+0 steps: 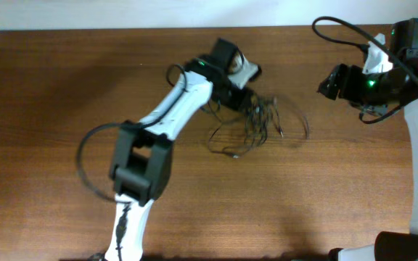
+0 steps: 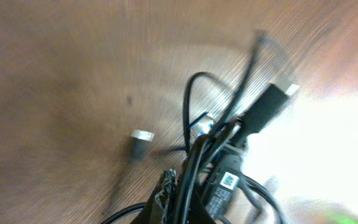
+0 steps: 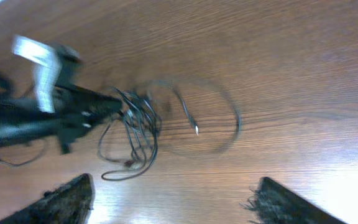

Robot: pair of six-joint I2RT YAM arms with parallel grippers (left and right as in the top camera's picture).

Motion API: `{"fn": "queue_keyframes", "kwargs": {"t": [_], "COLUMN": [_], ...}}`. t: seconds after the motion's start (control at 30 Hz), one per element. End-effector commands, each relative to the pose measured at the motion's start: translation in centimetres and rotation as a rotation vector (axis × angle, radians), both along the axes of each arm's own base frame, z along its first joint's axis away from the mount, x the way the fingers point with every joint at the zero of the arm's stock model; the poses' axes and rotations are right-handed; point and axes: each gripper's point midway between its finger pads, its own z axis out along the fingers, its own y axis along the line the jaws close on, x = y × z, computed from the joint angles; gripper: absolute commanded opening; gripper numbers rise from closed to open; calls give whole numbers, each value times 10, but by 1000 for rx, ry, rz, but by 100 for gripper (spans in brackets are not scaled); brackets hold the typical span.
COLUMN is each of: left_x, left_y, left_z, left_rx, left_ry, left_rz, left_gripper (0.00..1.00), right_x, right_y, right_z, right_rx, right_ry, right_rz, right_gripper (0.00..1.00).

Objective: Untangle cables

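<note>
Black cables [image 2: 194, 168] are seen bunched right against the left wrist lens, drawn into a tight bundle at the bottom edge of that view. A frayed finger pad [image 2: 164, 190] is pressed against them there, so the left gripper [image 1: 247, 98] is recorded as closed and clamped on the cables. A small white label [image 2: 227, 180] is noted on a dark piece within the bundle. Out from the grip, one cord is arched upward in a narrow loop [image 2: 194, 81], and a black connector [image 2: 272, 106] with a silvery tip is angled toward the upper right. A separate silvery plug [image 2: 143, 135] is seen over the wood to the left; the view is blurred, and finer detail cannot be told. From overhead, the tangled clump is found on the wooden table [image 1: 49, 94], a little right of centre and toward the far edge, with the left gripper set at its upper left side. Loose strands are spread below the clump, and one wide thin loop [image 1: 301, 119] is laid out to its right, with a small bright plug end [image 3: 196, 129] on a separate short strand inside it. Well apart from the cables, at the far right of the table, the right gripper [image 3: 173, 199] is held above bare wood with its fingers spread wide and nothing between them. A thicker black arm cable [image 1: 82, 156] is curved out beside the left arm.
</note>
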Motion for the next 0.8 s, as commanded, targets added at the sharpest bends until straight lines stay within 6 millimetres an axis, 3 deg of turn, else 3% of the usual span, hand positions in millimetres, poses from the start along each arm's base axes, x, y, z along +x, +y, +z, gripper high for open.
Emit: {"fn": "queue_keyframes", "kwargs": {"t": [0.0,0.13,0.3,0.6,0.77], "left_x": [0,-8,-15,-27,-41], "left_y": [-1,5,8,1,-8], "left_z": [131,170,186,194,206], "left_rx": [-241,-284,-302,-389,-466], "left_ry": [-90,-122,-111,76,147], "left_rz": [45,78,106,174,109], "left_gripper": [0,0,0,0,0], "right_x": [1,10,25,37,46], "right_y": [34,70,99,111,114], "right_z": [4,1,6,7,7], "right_rx": [27,28,37,81,84], "right_ry": [-28,-59,-137,-173,-196], "right_rz": [110,203,272,302,307], "right_gripper": [68,65,65,65,65]}}
